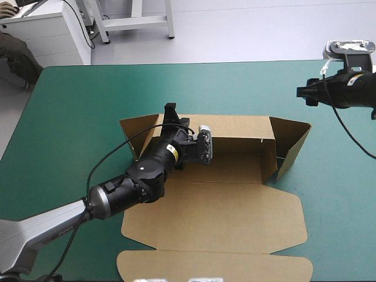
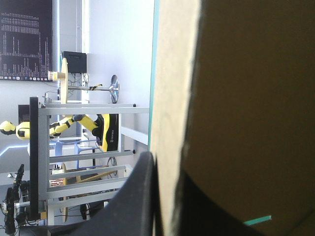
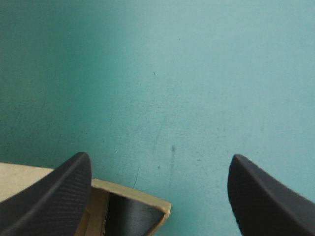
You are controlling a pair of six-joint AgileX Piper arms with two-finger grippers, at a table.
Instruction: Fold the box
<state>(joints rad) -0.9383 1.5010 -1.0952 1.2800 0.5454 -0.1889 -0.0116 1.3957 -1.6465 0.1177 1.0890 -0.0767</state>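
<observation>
A brown box (image 1: 217, 205) lies partly formed at the middle of a teal-green table (image 1: 70, 100), its long axis running side to side. Its far wall (image 1: 235, 126) stands upright, and the wide panels nearer the robot lie flat.

The left tool (image 1: 171, 108) reaches over the box from the near left. It pinches the far wall close to its left end, with its black fingers pressed together on the board (the left wrist view shows the sheet's edge running up between them).

At the right end a side flap (image 1: 292, 144) angles outward, half raised. The right tool (image 1: 306, 93) hovers over the table beyond that flap, toward the far right corner, fingers spread wide and holding nothing. A corner of the board shows just beside one finger in its wrist view.

The right arm is the nearer to that loose flap, which likely needs turning inward next. Teal-green cover shows on the left, right and far sides of the box, giving room to work.
</observation>
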